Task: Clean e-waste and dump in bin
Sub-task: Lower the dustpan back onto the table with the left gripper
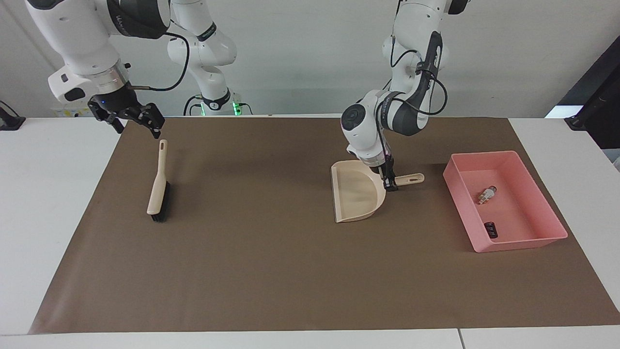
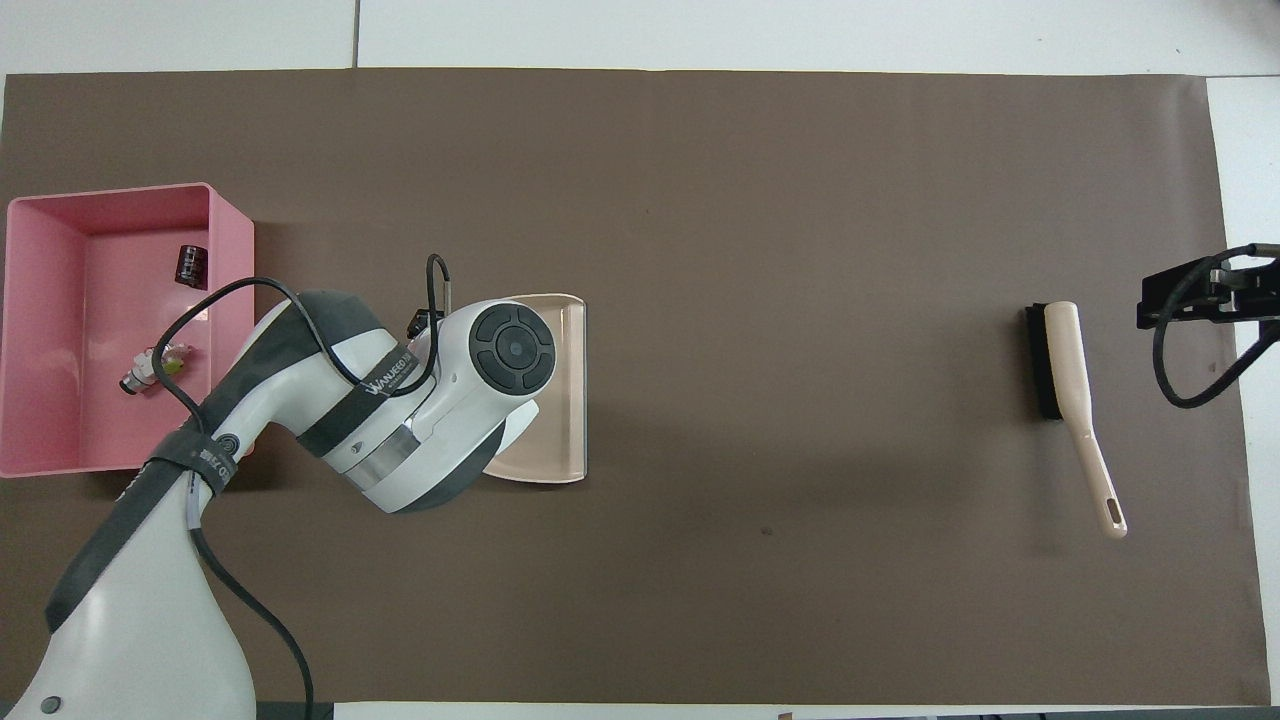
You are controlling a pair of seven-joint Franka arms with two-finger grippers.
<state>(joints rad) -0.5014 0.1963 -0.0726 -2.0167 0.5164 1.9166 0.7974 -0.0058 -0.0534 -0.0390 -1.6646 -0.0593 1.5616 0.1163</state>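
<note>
The pink bin (image 1: 546,203) (image 2: 230,215) sits toward the left arm's end of the table. Both bits of e-waste lie in it: a whitish-grey piece (image 1: 486,195) (image 2: 150,368) and a small black block (image 1: 490,229) (image 2: 190,263). The beige dustpan (image 1: 356,194) (image 2: 560,400) lies flat on the brown mat beside the bin, nothing showing in it. My left gripper (image 1: 389,183) is down at the root of the dustpan's handle; in the overhead view the arm hides it. My right gripper (image 1: 131,121) (image 2: 1190,300) hangs open over the mat's edge, at the brush's end of the table.
A beige hand brush (image 1: 157,186) (image 2: 1065,370) with black bristles lies on the mat toward the right arm's end. The brown mat (image 1: 271,271) covers most of the white table. The left arm's elbow reaches over the mat beside the bin.
</note>
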